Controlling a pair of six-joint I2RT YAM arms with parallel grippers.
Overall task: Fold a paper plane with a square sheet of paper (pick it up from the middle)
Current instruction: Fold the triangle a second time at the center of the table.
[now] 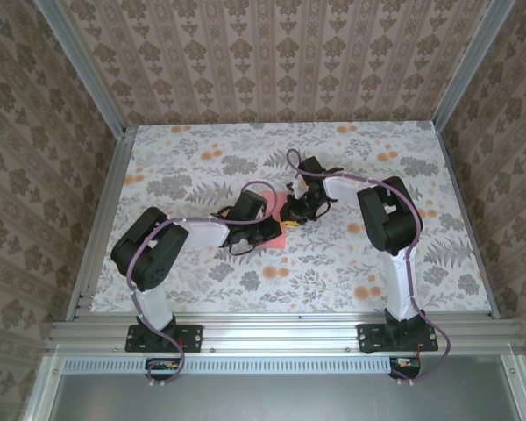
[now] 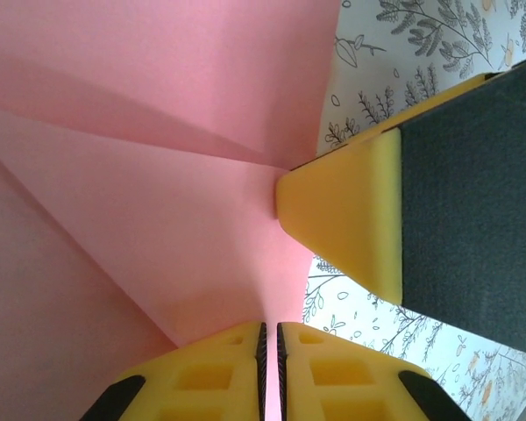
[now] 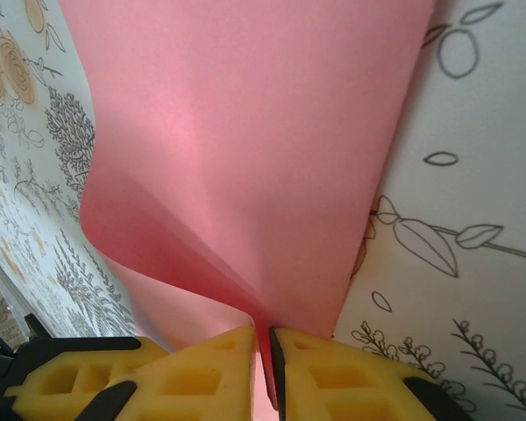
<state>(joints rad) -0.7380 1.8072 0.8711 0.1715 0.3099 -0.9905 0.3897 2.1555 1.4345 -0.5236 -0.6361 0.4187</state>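
The pink sheet of paper (image 1: 270, 243) lies on the flowered table under both grippers, and most of it is hidden from above. Close up, the sheet (image 2: 140, 202) shows diagonal creases and lifted folds. My left gripper (image 2: 270, 351) is shut on a raised ridge of the paper. My right gripper (image 3: 265, 351) is slightly open around another fold of the sheet (image 3: 245, 158). In the top view the left gripper (image 1: 276, 230) and right gripper (image 1: 291, 219) nearly meet tip to tip. One right finger (image 2: 351, 219) rests at the paper's edge. A paper plane is out of view.
The table cloth (image 1: 351, 263) has grey leaf and orange flower prints. Aluminium frame rails (image 1: 280, 331) run along the near edge and up the sides, and patterned walls stand behind them. Both arms bend inward over the middle of the table.
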